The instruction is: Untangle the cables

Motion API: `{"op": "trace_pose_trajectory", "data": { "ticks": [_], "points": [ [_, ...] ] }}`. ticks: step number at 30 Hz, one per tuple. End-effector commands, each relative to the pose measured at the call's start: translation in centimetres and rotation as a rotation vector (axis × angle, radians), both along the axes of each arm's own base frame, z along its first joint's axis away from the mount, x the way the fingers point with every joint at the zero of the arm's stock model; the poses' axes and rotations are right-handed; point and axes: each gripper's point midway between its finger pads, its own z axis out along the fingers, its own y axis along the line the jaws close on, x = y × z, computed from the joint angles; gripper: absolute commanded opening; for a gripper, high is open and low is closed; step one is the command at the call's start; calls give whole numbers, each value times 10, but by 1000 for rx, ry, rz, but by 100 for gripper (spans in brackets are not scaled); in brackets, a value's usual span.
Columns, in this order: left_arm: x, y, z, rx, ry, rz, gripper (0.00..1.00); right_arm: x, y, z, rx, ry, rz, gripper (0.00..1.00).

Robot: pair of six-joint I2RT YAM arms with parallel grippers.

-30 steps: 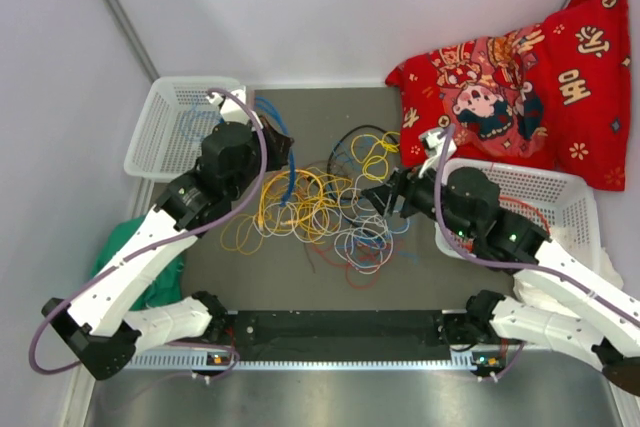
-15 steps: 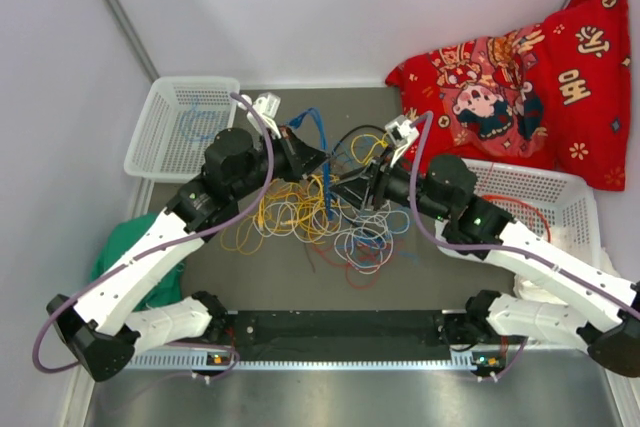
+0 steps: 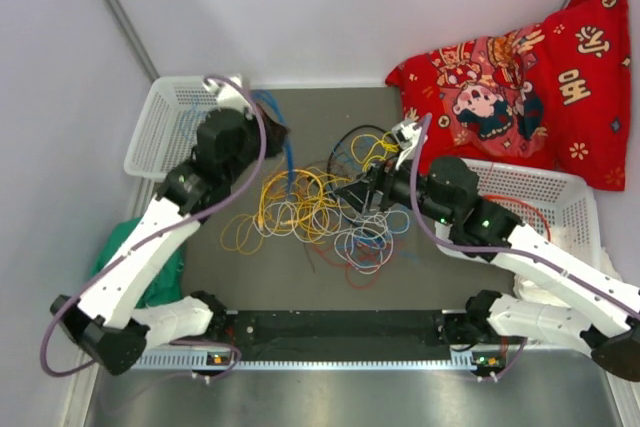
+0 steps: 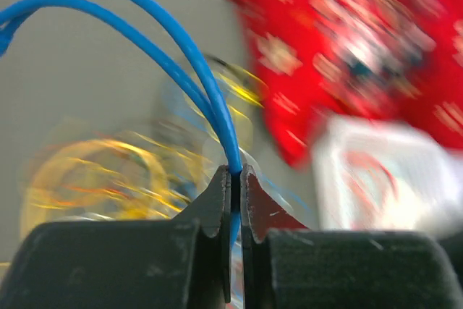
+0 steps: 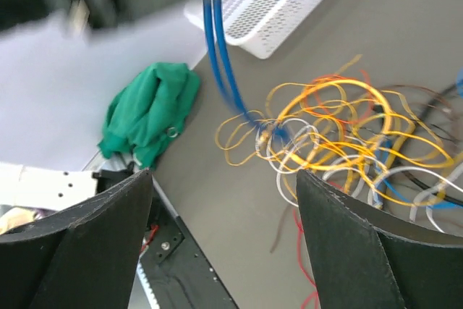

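1. The left gripper (image 4: 235, 171) is pinched tight on a blue cable (image 4: 181, 48), raised beside the left basket (image 3: 150, 147). The cable's other end hangs free above the pile (image 3: 320, 212).
2. The right gripper (image 5: 221, 175) hovers over the pile's right edge, fingers spread wide and holding nothing.
3. The pile of yellow, white, red and black cables lies knotted mid-table.
4. By my reckoning the work is at an early stage, with the blue cable freed and most cables left to separate.

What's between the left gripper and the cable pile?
The blue cable pinched by the left gripper, hanging free above the pile; the right wrist view shows it.
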Motion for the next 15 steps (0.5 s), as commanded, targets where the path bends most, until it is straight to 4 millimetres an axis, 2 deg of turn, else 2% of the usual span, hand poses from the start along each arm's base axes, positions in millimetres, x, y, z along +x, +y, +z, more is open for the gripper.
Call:
{"op": "trace_pose_trajectory", "data": {
  "ticks": [1, 2, 6, 7, 8, 10, 11, 12, 13, 14, 15],
  "points": [
    [68, 102, 18, 173, -21, 416, 0, 3, -32, 12, -46, -25, -119, 80],
    [81, 130, 19, 161, -12, 494, 0, 2, -35, 10, -54, -25, -127, 80],
    [113, 182, 22, 179, -9, 690, 0, 3, -50, 2, -99, -17, -175, 80],
    [126, 187, 20, 178, -8, 711, 0, 3, -51, 2, -106, -21, -179, 80],
    [135, 203, 17, 171, 4, 748, 0, 3, -53, -1, -119, -15, -181, 80],
    [157, 212, 8, 119, 38, 748, 0, 3, -53, -3, -137, -20, -180, 80],
    [164, 231, 5, 100, 51, 785, 0, 3, -53, -4, -145, -18, -176, 80],
    [171, 237, 3, 78, 58, 791, 0, 3, -52, -3, -148, -19, -173, 80],
    [184, 230, -1, 39, 70, 747, 0, 3, -52, -4, -153, -19, -171, 80],
    [191, 251, 4, 21, 45, 781, 0, 4, -52, -6, -165, -21, -169, 80],
    [195, 254, 7, 13, 31, 783, 0, 4, -51, -10, -176, -18, -166, 80]
  ]
}}
